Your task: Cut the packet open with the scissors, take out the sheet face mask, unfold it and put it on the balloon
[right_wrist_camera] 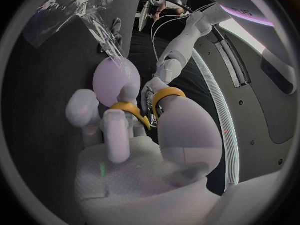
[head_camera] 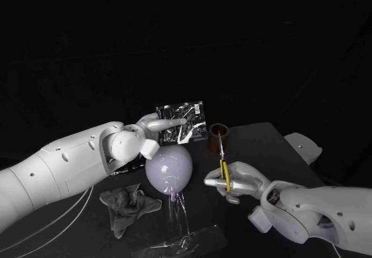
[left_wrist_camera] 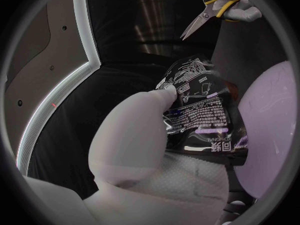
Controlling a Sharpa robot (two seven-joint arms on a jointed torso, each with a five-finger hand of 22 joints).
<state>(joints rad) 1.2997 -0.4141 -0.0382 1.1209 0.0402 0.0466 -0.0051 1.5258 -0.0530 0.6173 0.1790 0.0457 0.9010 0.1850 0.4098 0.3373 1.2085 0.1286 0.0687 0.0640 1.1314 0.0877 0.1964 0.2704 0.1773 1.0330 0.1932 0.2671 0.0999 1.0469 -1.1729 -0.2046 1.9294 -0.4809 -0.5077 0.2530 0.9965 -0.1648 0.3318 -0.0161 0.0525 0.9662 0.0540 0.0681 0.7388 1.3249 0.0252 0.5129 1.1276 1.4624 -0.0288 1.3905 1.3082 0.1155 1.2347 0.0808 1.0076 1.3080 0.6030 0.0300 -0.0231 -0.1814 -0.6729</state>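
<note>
1. The room is dark all round, and the black table (head_camera: 259, 141) runs off into shadow at its far edge.
2. The left hand (head_camera: 155, 127) is raised over the middle of the table. Its fingers are clamped on the packet (head_camera: 183, 119), with one lying across the printed face near the middle.
3. The packet hangs roughly upright in the air, clear of the table. It is shiny, dark and crinkled, and covered in small white print. It sits just above and a little behind the top of the balloon (head_camera: 169, 170).
4. The balloon is pale lilac and egg-shaped, standing on end near the table's middle, close below the left hand.
5. The right hand (head_camera: 238, 181) is to the balloon's right, apart from it. Its fingers are closed through and around the yellow handles of the scissors (head_camera: 223, 161).
6. The blades point up and away from the robot towards the packet's right edge, near it but not touching. I cannot tell how far apart the blades are.
7. A brown cup (head_camera: 217, 132) stands behind the blade tips, just right of the packet.
8. A crumpled grey cloth (head_camera: 128, 205) lies on the table to the balloon's left and nearer the robot.
9. Some clear plastic (head_camera: 183, 243) lies flat at the near edge, below the balloon.
</note>
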